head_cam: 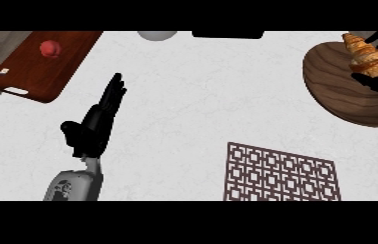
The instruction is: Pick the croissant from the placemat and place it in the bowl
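Note:
The golden croissant (359, 52) hangs over the wooden bowl (336, 90) at the right edge of the head view. Only a few black fingers of my right hand (366, 81) show there, curled against the croissant's lower end; the rest of the hand is cut off by the edge. The brown lattice placemat (280, 173) lies at the lower right with nothing on it. My left hand (96, 123) rests open at the left, fingers straight and pointing up, well away from the bowl.
A dark wooden cutting board (44, 70) with a small red item (50, 48) lies at the upper left. A white round object (156, 35) and a black object (227, 34) sit at the counter's far edge.

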Controlling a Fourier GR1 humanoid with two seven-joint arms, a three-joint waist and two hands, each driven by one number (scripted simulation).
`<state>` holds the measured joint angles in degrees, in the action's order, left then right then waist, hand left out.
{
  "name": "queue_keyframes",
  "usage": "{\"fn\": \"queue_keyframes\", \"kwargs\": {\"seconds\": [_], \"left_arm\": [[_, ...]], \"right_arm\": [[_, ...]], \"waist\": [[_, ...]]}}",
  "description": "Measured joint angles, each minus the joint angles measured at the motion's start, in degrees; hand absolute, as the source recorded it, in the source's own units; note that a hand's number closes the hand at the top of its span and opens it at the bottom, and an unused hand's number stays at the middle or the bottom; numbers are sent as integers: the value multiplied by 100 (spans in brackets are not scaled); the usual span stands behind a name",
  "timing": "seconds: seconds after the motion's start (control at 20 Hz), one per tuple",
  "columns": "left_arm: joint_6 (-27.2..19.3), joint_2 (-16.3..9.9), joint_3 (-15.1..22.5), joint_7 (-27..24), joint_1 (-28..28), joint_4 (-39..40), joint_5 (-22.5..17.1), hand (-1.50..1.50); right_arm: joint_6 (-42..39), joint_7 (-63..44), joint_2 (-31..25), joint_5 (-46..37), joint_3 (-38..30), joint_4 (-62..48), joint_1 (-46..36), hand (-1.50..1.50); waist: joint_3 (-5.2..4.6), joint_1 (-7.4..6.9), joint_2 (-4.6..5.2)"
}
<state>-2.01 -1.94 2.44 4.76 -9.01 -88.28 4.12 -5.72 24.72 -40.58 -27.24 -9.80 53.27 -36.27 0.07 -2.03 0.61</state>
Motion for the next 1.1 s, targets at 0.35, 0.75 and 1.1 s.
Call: {"fn": "queue_keyframes", "kwargs": {"seconds": [0.35, 0.75, 1.1], "left_arm": [[67, -29, -1, 78, -87, -62, -36, 0], [26, 18, 2, 120, -182, -6, -15, 0], [-58, 91, 67, 51, -171, 61, 60, 0]], "right_arm": [[390, 972, -5, -463, -6, -2107, -582, 150], [-570, 1768, -141, -481, -38, -3450, -1003, -150], [-981, 2395, -167, 40, -593, -3953, -1320, -150]], "waist": [[7, -81, 38], [18, -119, 70], [19, -83, 58]]}}
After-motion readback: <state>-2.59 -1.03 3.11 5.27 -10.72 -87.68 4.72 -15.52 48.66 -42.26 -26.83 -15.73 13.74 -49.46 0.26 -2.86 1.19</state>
